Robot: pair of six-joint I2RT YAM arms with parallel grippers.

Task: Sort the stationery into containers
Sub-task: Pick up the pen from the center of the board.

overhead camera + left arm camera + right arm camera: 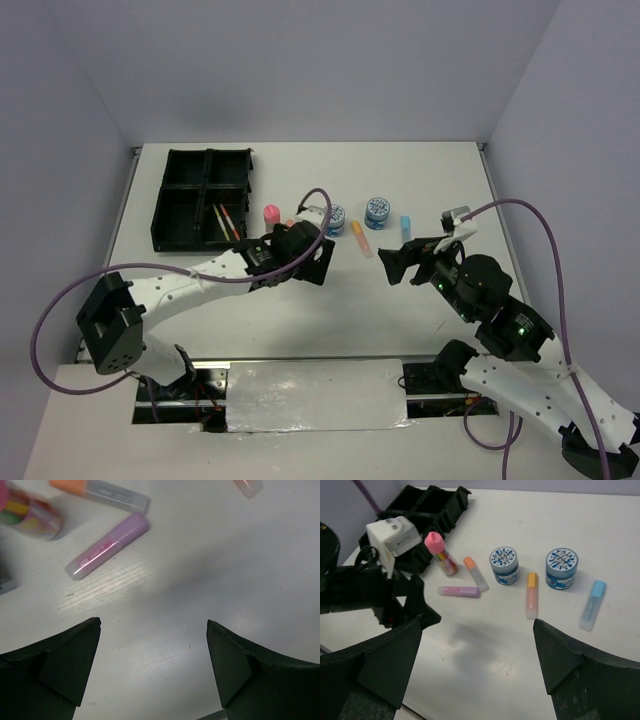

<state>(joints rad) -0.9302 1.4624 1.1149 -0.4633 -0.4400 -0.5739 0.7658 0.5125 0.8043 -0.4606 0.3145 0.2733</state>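
The black tray [205, 198] sits at the far left of the table [440, 170], with two thin pens [226, 222] lying in its near right compartment. Just right of it stands the pink-capped tube [441, 555]. The left gripper [152, 625] hangs over bare tabletop, fingers spread wide and holding nothing. The pink marker [107, 546] lies just beyond its left finger (not touching it), and an orange-capped marker [476, 573] lies a little farther off. Further right come a blue-patterned tin [504, 565], an orange marker [532, 595], a second tin [561, 567] and a light-blue marker [592, 605]. The right gripper [476, 625], also wide and empty, hangs on the near side of this row, apart from it.
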